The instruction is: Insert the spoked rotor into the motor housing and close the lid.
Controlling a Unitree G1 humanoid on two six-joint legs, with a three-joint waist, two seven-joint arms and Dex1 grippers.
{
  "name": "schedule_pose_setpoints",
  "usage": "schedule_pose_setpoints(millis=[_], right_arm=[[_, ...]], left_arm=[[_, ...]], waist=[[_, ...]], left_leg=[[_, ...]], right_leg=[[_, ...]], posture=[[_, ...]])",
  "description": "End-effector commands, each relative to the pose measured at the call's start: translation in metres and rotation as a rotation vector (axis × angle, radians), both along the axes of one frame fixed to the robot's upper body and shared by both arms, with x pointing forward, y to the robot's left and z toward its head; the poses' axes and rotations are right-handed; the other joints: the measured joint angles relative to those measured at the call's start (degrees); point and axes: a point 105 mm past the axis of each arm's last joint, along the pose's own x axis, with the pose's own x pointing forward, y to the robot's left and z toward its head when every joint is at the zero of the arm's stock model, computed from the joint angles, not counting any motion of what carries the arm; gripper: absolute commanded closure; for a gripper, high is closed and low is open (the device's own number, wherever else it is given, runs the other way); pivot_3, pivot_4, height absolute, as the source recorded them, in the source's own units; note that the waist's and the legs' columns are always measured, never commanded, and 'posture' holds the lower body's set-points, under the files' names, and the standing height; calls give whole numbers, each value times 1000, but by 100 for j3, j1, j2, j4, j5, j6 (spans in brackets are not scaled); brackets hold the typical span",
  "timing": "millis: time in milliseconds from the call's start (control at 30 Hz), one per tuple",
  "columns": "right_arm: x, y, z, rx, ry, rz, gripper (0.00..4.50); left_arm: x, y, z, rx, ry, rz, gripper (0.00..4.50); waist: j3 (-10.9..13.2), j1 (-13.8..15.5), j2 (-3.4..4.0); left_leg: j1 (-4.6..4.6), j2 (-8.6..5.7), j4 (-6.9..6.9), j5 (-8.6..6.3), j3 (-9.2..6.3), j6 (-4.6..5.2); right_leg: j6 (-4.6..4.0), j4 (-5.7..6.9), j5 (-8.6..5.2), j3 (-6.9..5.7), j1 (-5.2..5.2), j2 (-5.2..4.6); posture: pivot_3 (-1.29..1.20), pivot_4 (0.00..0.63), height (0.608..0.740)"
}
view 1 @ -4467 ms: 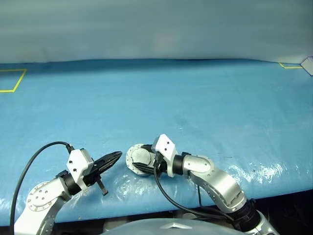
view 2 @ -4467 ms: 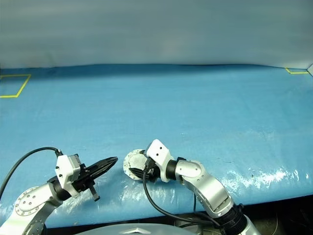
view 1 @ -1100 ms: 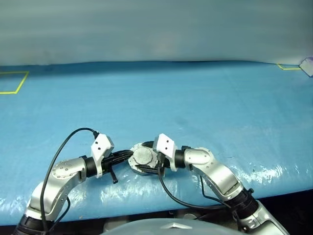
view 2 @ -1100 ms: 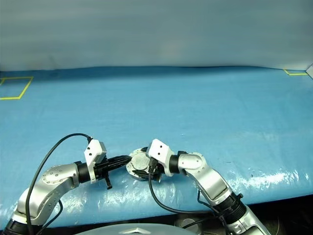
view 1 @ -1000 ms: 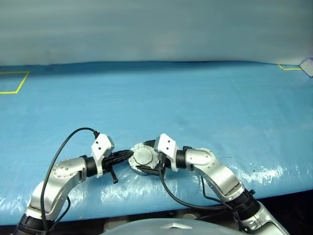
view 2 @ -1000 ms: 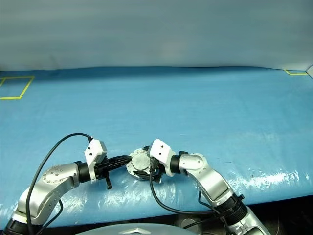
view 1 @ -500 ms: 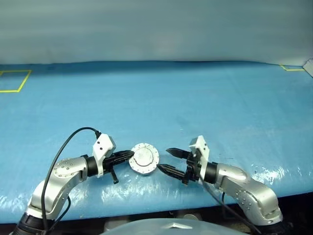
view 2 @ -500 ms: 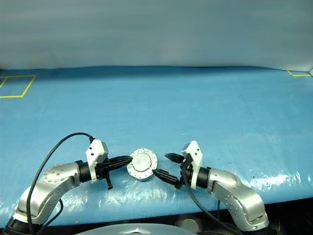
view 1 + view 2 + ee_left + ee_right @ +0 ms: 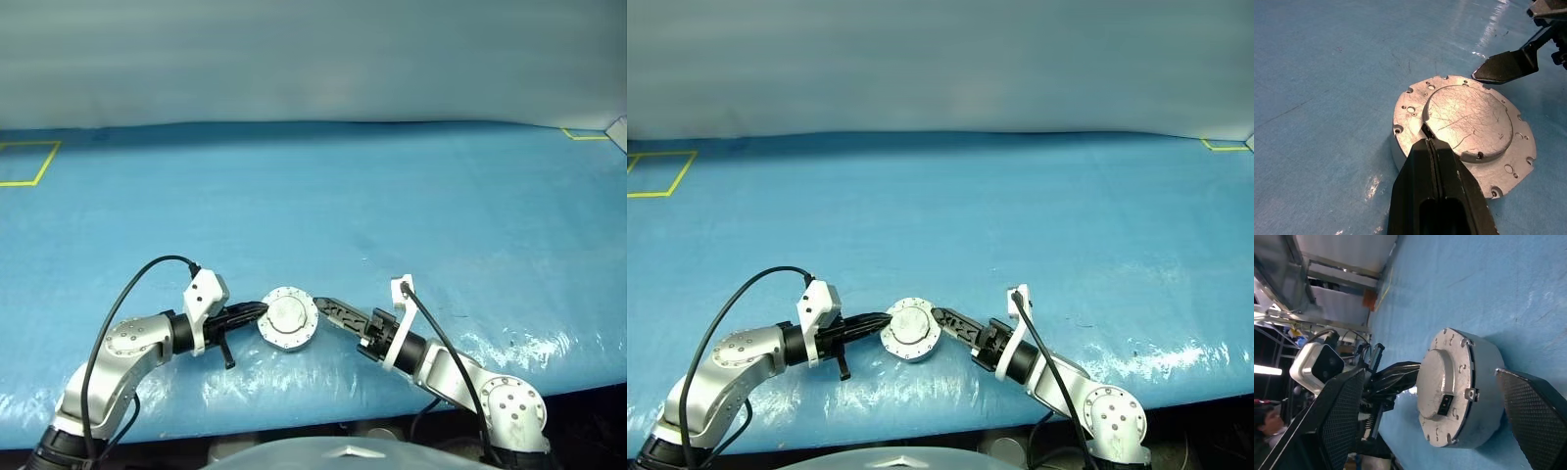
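The lid, a grey disc with a scalloped edge and a raised plain centre, lies flat on top of the motor housing near the front of the blue table. The housing shows as a low metal wall under the lid. The spoked rotor is hidden. My left gripper is shut, and its tip rests on the lid's left rim beside the raised centre. My right gripper is open just right of the disc, with its fingers spread wide and apart from the metal.
Yellow tape marks lie at the far left and far right of the table. The table's front edge runs beneath both arms. A black cable loops over my left arm. A person shows off to the side in the right wrist view.
My right gripper has come off the disc, drawn back to the right and rolled its wrist, staying open. The left gripper has come down onto the disc's rim; the disc has not moved.
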Motion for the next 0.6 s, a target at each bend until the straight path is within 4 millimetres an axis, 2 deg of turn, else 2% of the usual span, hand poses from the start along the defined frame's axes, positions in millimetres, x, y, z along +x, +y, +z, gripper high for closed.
schedule_pose_setpoints(millis=[33, 267, 400, 533, 600], right_arm=[[3, 10, 11, 96, 37, 9, 34], [9, 19, 2, 56, 81, 4, 34], [17, 12, 4, 79, 80, -62, 34], [23, 1, -3, 34, 95, -133, 34], [20, 1, -8, -6, 104, -105, 34]], left_arm=[[-5, 2, -7, 3, 31, -6, 4500], [-6, 1, -8, -3, 23, -1, 4500], [-6, 0, -8, -4, 20, 1, 4500], [-6, 0, -8, -1, 20, -3, 4500], [-6, -1, -8, -2, 20, -6, 4500]], waist=[[0, -14, 1], [0, -49, 5], [0, -49, 5], [0, -48, 5], [0, -48, 6]], left_leg=[[0, 0, -2, 0, 1, 0], [1, 0, -4, 0, 2, 0], [0, 1, -5, 0, 2, 0], [0, 1, -5, 0, 3, 0], [0, 1, -5, 0, 3, 0]], right_leg=[[0, 0, 0, 1, -1, 0], [0, -1, -1, 1, -3, 1], [0, -1, -1, 2, -4, 1], [0, -2, -1, 2, -4, 1], [0, -2, -1, 2, -4, 1]], posture=[[0, 150, 740], [0, 150, 740], [0, 150, 740], [0, 150, 740], [0, 150, 740]])
